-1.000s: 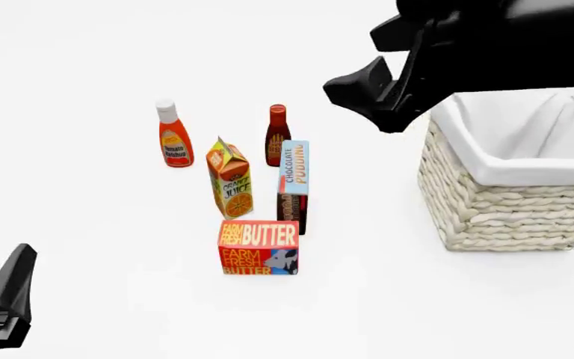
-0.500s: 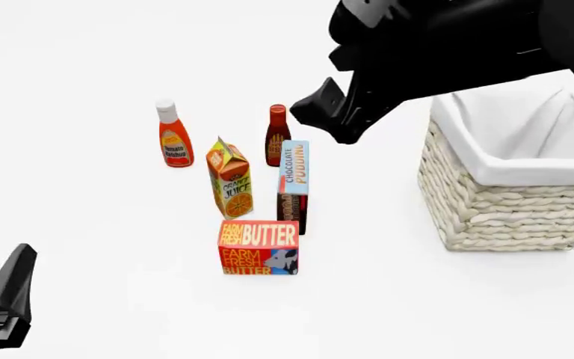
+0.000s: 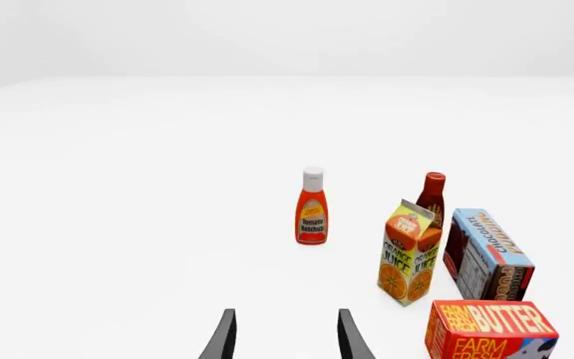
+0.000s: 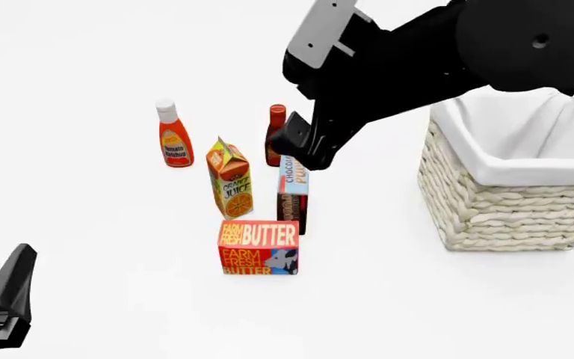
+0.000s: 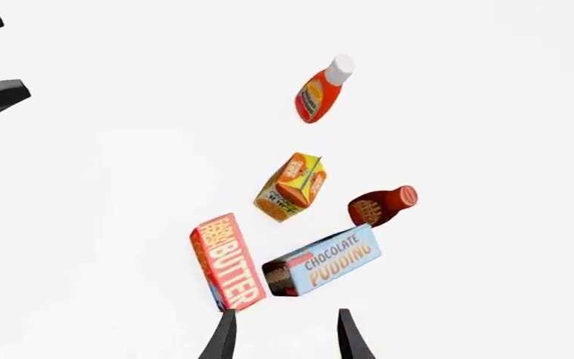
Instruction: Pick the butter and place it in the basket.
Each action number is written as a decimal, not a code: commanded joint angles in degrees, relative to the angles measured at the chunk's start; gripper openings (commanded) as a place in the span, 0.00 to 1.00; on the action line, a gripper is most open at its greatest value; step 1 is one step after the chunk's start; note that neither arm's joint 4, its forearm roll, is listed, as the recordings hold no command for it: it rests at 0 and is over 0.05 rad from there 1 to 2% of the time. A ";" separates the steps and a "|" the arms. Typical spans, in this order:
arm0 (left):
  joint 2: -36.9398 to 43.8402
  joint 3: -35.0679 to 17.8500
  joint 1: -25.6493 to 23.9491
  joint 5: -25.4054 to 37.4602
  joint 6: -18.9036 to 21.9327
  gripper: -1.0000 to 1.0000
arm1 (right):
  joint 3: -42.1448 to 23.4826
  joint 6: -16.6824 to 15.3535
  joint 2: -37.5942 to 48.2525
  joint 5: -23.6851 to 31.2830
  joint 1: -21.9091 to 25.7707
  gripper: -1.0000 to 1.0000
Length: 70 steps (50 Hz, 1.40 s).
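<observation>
- The butter (image 4: 258,248) stands on the counter (image 4: 87,67), nearest the arms among the groceries, just in front of the pudding box (image 4: 293,193). Nothing grips it.
- The basket (image 4: 511,202) sits well apart to the butter's right; what shows of its white lining looks bare, though the arm hides part of it.
- The right end effector (image 4: 302,148) hangs in the air above the pudding box and dark sauce bottle (image 4: 276,133), short of the butter. In the right wrist view its fingers (image 5: 223,338) stand apart with nothing between them, and the butter (image 5: 227,262) lies just beyond the tips.
- The left end effector (image 4: 6,299) waits low at the near left, well apart from the groceries; its fingers (image 3: 223,340) are spread and empty too.
- So judging by this, no step is finished: the reach is under way, and the descent, grasp, lift, carry and release are all left.
</observation>
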 commanded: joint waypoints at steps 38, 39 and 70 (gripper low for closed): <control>0.00 0.00 0.00 0.00 0.00 1.00 | 1.08 -3.24 5.57 1.91 4.60 1.00; 0.00 0.00 0.00 0.00 0.00 1.00 | 1.17 -3.30 5.67 1.91 4.64 1.00; 0.00 0.00 0.00 0.00 0.00 1.00 | -0.35 -4.22 11.88 1.51 5.73 1.00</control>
